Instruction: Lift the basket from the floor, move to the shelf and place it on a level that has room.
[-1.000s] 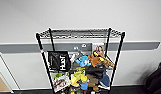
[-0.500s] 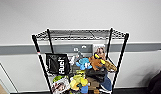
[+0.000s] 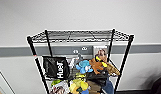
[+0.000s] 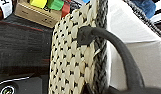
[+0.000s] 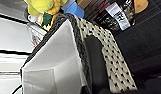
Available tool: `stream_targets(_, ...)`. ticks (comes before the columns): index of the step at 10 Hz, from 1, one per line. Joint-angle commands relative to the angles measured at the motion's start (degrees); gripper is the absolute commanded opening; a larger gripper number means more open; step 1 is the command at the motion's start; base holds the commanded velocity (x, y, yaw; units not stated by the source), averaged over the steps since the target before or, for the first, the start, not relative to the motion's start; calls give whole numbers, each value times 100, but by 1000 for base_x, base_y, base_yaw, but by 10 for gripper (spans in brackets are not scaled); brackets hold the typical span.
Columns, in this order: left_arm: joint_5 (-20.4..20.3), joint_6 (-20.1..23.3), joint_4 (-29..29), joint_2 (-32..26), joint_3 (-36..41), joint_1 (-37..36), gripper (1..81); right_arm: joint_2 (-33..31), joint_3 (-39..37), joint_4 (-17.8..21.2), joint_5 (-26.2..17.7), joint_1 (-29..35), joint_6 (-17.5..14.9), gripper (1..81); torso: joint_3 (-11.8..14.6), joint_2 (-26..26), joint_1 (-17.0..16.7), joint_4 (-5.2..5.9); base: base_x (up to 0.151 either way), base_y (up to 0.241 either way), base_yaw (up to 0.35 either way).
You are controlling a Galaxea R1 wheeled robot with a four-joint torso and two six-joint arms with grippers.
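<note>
We see the shelf [image 3: 79,62] close ahead, its top level [image 3: 78,35] bare with room, lower tiers full of toys. The basket [image 4: 78,55] is off the floor [image 4: 21,42], so lifting looks done; placing remains. Its dark handles sit right against both wrists. Grippers' state: both closed on the handles.

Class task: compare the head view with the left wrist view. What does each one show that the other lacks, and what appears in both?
Head view alone: the shelf standing against a pale wall, its top level bare wire grid, a black bag and a blue plush toy on the tier below.

Left wrist view alone: the basket close up, with woven side, white lining and dark loop handle.

Both: colourful toys stored on the rack.
</note>
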Motion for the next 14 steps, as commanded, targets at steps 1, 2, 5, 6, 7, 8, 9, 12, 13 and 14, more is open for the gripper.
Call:
stream_targets(1, 273, 68, 45, -160, 269, -596, 10, -171, 250, 65, -191, 573, 72, 10, 0, 0, 0, 0, 114, 0, 0)
stream_targets(2, 273, 68, 45, -168, 269, -603, 10, -171, 250, 65, -200, 573, 72, 10, 0, 0, 0, 0, 112, 0, 0)
stream_targets(5, 273, 68, 45, -168, 278, -595, 10, -171, 259, 65, -199, 573, 72, 10, 0, 0, 2, 0, 95, 0, 0)
stream_targets(6, 273, 68, 45, -168, 278, -595, 10, -171, 259, 65, -191, 573, 72, 10, 0, 0, 0, 0, 89, 0, 0)
stream_targets(7, 273, 68, 45, -168, 287, -596, 10, -180, 259, 65, -199, 573, 72, 10, 0, 0, -2, 0, 84, 0, 0)
stream_targets(8, 273, 68, 45, -168, 287, -595, 10, -180, 267, 65, -200, 573, 72, 10, 0, 0, 0, 0, 79, 0, 0)
stream_targets(9, 273, 68, 45, -168, 287, -595, 10, -180, 276, 65, -200, 582, 72, 10, 0, 0, 0, 0, 73, 0, 0)
stream_targets(12, 282, 68, 45, -168, 287, -595, 10, -180, 267, 65, -200, 573, 72, 10, 0, 2, 2, 0, 0, 0, 0)
stream_targets(13, 282, 68, 45, -168, 287, -603, 10, -180, 276, 65, -200, 582, 72, 10, 0, 0, 2, 0, 0, 0, 0)
stream_targets(14, 282, 68, 45, -177, 296, -596, 10, -180, 303, 57, -200, 573, 72, 10, 0, 0, 0, 0, 0, 0, 0)
